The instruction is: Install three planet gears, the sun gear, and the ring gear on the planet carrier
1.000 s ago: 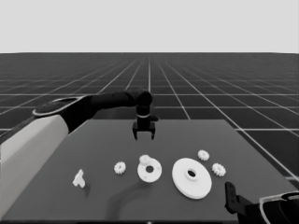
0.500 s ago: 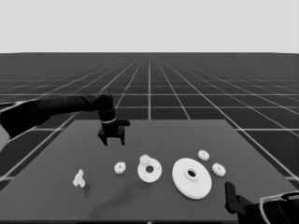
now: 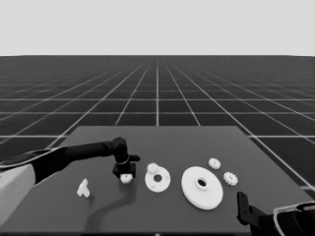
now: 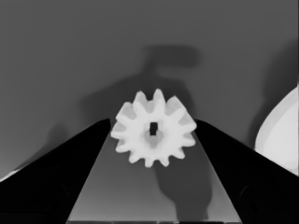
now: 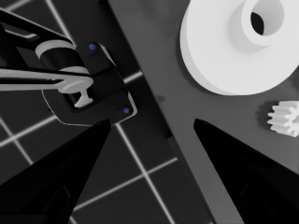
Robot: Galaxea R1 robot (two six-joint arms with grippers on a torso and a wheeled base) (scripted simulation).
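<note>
Left gripper (image 3: 126, 176) sits over the table (image 3: 162, 137) left of centre, a gear (image 3: 127, 178) between its spread fingers and just left of the smaller round part (image 3: 158, 180), which carries another gear (image 3: 152, 168) on its far-left edge. Larger round part (image 3: 202, 187) lies right of the smaller one, apart from it, with two gears to its right: one (image 3: 214, 163) farther back, one (image 3: 230, 178) nearer and just beside its rim. Thin white piece (image 3: 83, 188) lies well left near the table's left edge; right gripper (image 3: 243, 209) is parked at the near-right corner.
</note>
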